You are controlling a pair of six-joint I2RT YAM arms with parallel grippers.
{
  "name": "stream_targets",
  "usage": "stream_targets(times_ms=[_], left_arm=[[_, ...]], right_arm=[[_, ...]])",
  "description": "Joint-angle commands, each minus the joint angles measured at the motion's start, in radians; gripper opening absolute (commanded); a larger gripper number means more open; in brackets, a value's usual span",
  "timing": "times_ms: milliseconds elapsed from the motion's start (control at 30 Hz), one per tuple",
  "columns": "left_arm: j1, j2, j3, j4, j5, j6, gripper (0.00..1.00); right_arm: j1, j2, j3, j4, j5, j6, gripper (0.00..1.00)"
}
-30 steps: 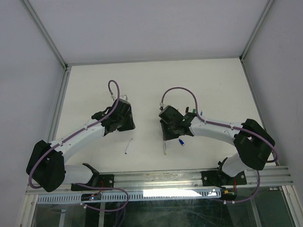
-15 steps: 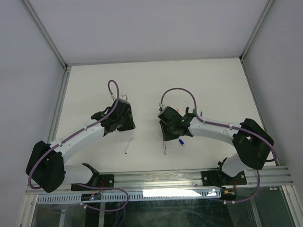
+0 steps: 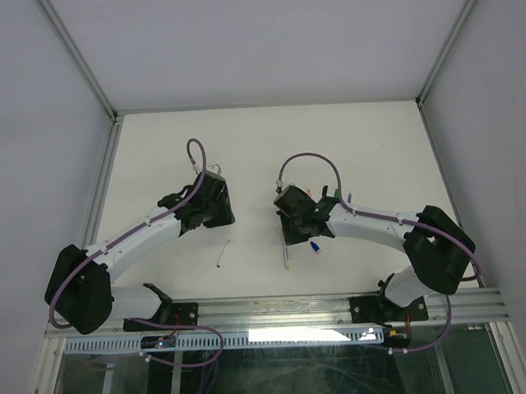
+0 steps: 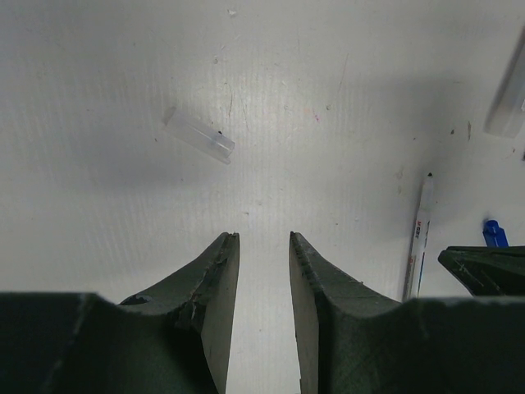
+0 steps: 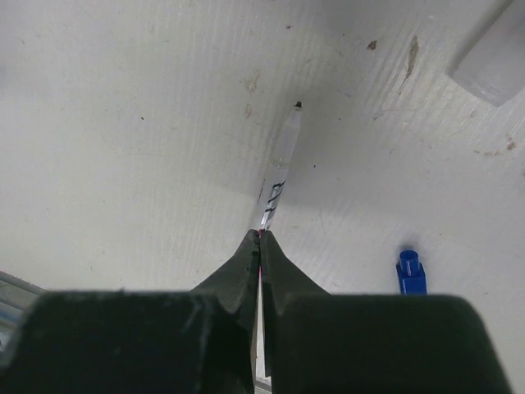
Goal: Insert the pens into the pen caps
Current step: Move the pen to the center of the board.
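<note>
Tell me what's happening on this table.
Two robot arms are working on fitting pens into caps. The right claw is shut and empty over a pen, whose bare tip points away across the table. A blue cap lies loose beside it. The left claw hangs open and empty above the table, with a clear cap lying ahead of it.

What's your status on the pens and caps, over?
Left pincer open, empty. Right pincer shut, empty, over a pen. Blue cap loose beside it. Nothing in the way.
</note>
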Motion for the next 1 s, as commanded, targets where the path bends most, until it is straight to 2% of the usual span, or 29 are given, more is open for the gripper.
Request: stream_targets(times_ms=[0, 133, 267, 367, 533, 700, 800, 967], left_arm=[[0.009, -0.038, 0.013, 0.039, 0.005, 0.009, 0.32], [0.009, -0.041, 0.013, 0.038, 0.007, 0.010, 0.32], [0.009, -0.051, 0.012, 0.038, 0.007, 0.012, 0.32], [0.009, -0.062, 0.012, 0.038, 0.006, 0.013, 0.33], [0.010, -0.072, 0.008, 0.036, 0.004, 0.014, 0.34], [0.010, -0.078, 0.004, 0.032, -0.006, 0.010, 0.34], [0.010, -0.084, 0.004, 0.028, -0.013, 0.010, 0.34], [0.010, -0.097, 0.008, 0.024, -0.022, 0.010, 0.35]], right_arm=[[0.008, -0.016, 0.018, 0.031, 0.021, 0.008, 0.00], [0.008, -0.021, 0.015, 0.029, 0.023, 0.012, 0.01], [0.016, -0.035, 0.005, 0.030, 0.020, 0.018, 0.41], [0.027, -0.055, -0.011, 0.038, 0.024, 0.026, 0.51], [0.071, -0.089, -0.026, 0.030, 0.063, 0.045, 0.54], [0.184, -0.117, -0.038, 0.023, 0.141, 0.097, 0.56], [0.306, -0.133, -0.036, 0.009, 0.233, 0.152, 0.58], [0.604, -0.127, -0.006, -0.032, 0.407, 0.296, 0.58]])
